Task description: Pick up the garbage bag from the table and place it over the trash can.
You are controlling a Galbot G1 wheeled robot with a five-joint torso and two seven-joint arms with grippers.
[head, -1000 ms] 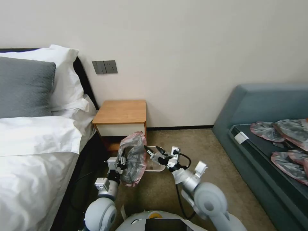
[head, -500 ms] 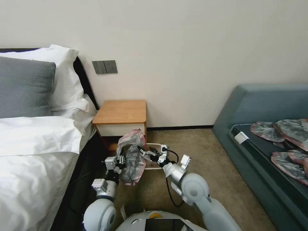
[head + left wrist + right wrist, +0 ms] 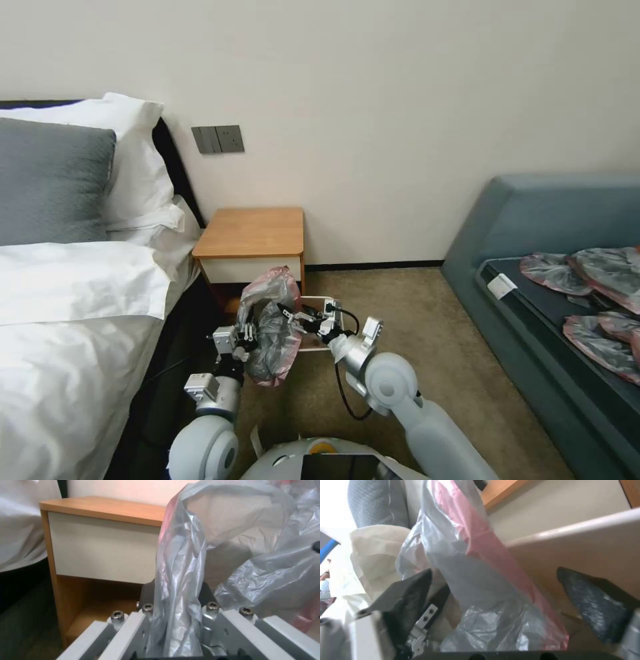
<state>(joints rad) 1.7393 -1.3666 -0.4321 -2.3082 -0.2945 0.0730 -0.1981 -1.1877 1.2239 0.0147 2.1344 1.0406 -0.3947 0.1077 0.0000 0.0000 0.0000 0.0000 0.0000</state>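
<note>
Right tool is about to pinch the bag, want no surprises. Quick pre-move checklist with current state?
1. Left tool shut on the thin translucent grey plastic garbage bag with pinkish-red rim: ok; film is bunched between its fingers in the left wrist view.
2. Right tool open: ok.
3. Bag film between the right tool's fingers: ok; grey and pink film hangs there.
4. Bag off the orange-brown wood nightstand table: ok.
5. Bag over the cream-beige rectangular plastic trash can: not ok; it hangs beside the rim.
6. Bag mouth open: cannot tell.

trash can [image 3: 320, 325] on carpet floor [image 3: 413, 320]
</note>
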